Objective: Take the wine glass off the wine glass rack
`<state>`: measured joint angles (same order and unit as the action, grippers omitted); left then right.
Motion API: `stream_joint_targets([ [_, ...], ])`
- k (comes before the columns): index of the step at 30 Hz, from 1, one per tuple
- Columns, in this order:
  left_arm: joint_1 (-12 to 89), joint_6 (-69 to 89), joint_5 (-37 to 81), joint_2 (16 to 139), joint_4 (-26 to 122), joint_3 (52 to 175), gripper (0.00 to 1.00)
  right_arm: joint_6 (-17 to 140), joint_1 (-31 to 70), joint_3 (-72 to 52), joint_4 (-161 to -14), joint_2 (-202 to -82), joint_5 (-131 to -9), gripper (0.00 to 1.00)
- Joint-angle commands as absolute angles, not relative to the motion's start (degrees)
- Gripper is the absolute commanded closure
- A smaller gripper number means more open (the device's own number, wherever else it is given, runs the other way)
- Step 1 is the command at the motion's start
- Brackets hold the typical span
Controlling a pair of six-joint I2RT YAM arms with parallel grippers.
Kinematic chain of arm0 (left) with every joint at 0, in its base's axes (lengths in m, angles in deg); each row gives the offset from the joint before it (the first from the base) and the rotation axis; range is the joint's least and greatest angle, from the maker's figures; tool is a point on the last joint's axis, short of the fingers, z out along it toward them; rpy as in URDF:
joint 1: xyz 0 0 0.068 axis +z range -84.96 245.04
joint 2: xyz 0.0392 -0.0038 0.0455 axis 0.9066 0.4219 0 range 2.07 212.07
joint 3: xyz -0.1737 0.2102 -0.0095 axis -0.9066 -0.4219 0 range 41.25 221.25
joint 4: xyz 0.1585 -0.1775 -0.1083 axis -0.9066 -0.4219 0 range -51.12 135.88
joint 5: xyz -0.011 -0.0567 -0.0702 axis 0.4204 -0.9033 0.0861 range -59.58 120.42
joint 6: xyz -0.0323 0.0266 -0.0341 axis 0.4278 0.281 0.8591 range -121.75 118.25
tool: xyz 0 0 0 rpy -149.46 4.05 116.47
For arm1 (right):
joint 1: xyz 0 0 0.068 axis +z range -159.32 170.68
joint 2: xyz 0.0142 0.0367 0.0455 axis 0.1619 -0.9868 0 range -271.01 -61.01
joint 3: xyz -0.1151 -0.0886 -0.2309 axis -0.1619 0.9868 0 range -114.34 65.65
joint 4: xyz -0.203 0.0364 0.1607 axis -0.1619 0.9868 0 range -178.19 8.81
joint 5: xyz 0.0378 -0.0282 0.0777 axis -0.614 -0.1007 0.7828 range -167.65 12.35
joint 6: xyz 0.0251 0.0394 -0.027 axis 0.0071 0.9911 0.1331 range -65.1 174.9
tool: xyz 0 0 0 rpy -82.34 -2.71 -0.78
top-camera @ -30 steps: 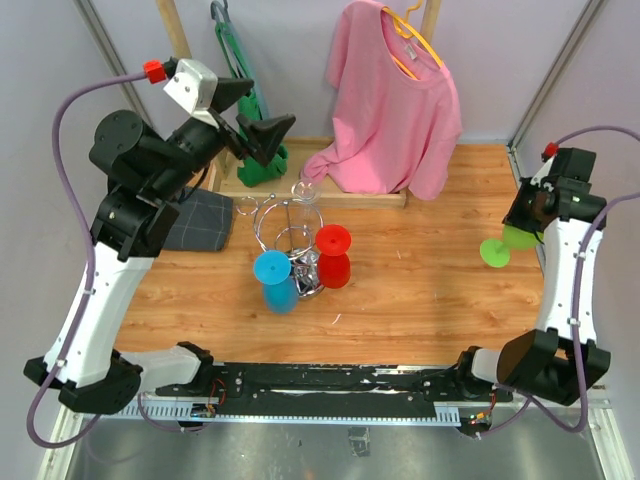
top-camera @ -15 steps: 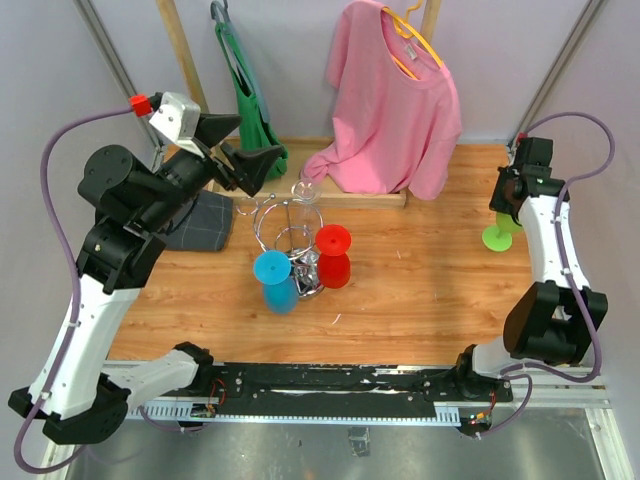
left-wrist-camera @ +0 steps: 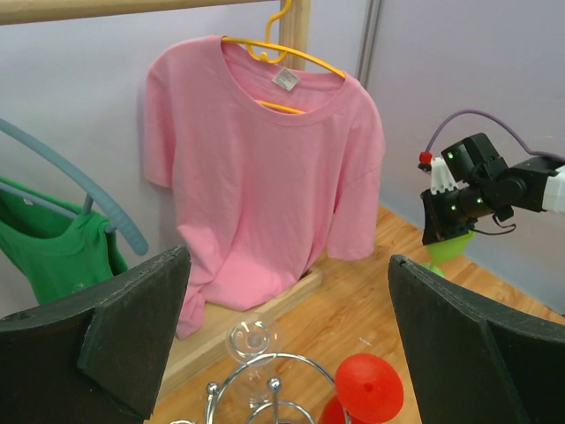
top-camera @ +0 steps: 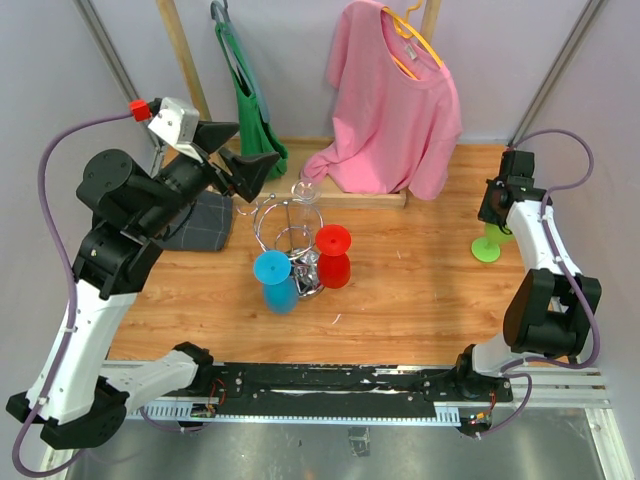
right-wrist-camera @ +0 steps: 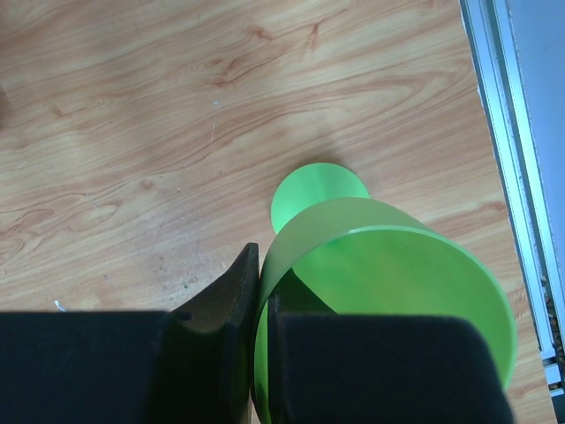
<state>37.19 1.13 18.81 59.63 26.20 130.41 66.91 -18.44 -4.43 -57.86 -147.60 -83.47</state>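
Only writing I can spot is the little white neck tag (left-wrist-camera: 284, 79) on the pink T-shirt (left-wrist-camera: 265, 168) near the top of the left wrist view, and it's too small to read. The translucent green plastic wine glass (top-camera: 486, 247) is off the chrome wire wine glass rack (top-camera: 288, 232), way over at the right edge of the top view. The right gripper (right-wrist-camera: 262, 340) is pinched on the wall of its bowl, one finger outside and one inside. The glass stands upright, long axis vertical, mouth up toward the wrist camera and round foot down by the wood. Can't tell if the foot actually touches. The grey metal rail (right-wrist-camera: 503, 132) along the table's edge is just beside it, so it's tight on that side, but there's a wide stretch of bare wooden tabletop (top-camera: 420, 290) between it and the rack. The rack sits mid-frame with a blue glass (top-camera: 272, 270), a red glass (top-camera: 333, 245) and a clear glass (top-camera: 303, 190) on it. The left gripper (top-camera: 258, 143) hovers up and left of the rack, fingers spread wide, holding nothing.
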Motion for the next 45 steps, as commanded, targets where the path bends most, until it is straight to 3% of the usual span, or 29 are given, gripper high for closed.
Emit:
stream_joint_targets([
  [1,37.44,1.81,18.12,59.72,26.46,130.04,0.01,68.16,-17.49,-3.69,-59.77,-147.66,-84.36,0.98],
  [7,37.4,1.89,17.24,59.9,26.72,129.66,0.01,69.02,-17.4,-3.99,-58.99,-146.5,-83.62,0.76],
  [19,37.39,1.6,18.93,59.02,27.34,126.33,0.01,68.52,-17.14,-8.28,-50.6,-133.89,-85.11,0.41],
  [23,37.85,2.12,21.1,58.85,27.13,126.25,0.01,67.73,-17.12,-10.88,-47.39,-127.44,-85.73,0.34],
  [32,45.77,4.44,19.53,57.9,23.11,123.26,0.01,71.4,-15.22,-16.97,-36.1,-119.81,-71.02,0.26],
  [41,67.73,12.7,3.95,59.39,15.39,122.1,0.01,80.75,-0.21,-19.1,-30.8,-117.42,-66.98,0.25],
  [45,70.88,14.01,0.28,58.13,13.13,119.52,0.02,85.51,6.77,-18.11,-31.48,-116.83,-67.52,0.26],
])
